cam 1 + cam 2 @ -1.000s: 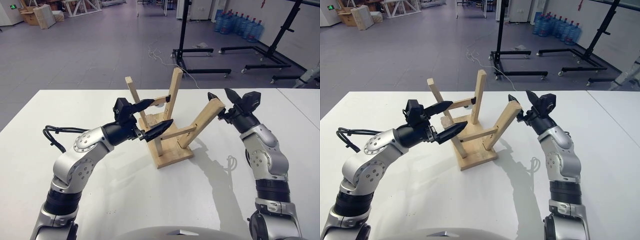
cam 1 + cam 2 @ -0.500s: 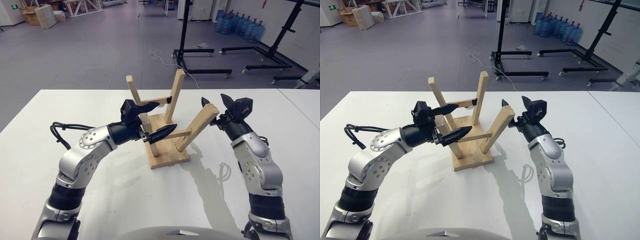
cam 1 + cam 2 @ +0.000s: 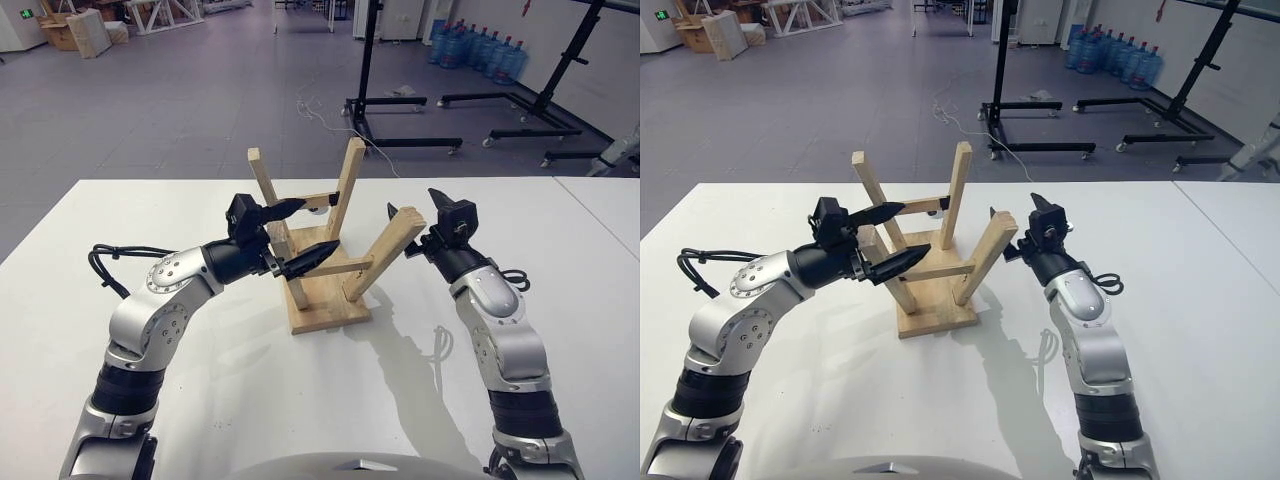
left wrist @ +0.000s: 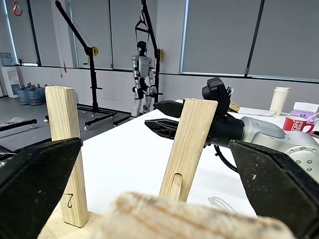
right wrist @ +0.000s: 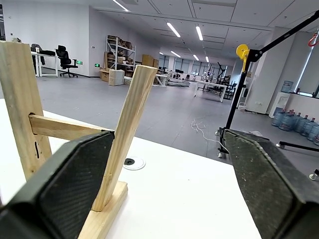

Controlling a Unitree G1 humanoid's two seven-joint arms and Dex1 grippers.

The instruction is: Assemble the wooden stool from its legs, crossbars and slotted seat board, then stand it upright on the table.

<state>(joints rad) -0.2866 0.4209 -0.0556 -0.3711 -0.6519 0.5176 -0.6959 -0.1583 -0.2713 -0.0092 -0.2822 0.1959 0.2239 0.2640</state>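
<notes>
Both released, left gripper (image 3: 322,223) and right gripper (image 3: 411,200) flank the upturned pale wooden stool (image 3: 325,315) mid-frame on white tabletop (image 3: 300,400); grey hall floor (image 3: 200,90), blue water bottles (image 3: 480,45) upper right

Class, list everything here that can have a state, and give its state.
stool: upside down, legs up.
seat board: flat on the table.
tilted leg: leaning outward.
left tool: open, straddling a leg.
right tool: open, at the tilted leg's tip.

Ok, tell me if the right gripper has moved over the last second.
Yes. Judged against the black stand base, the right gripper has shifted to the robot's left.
</notes>
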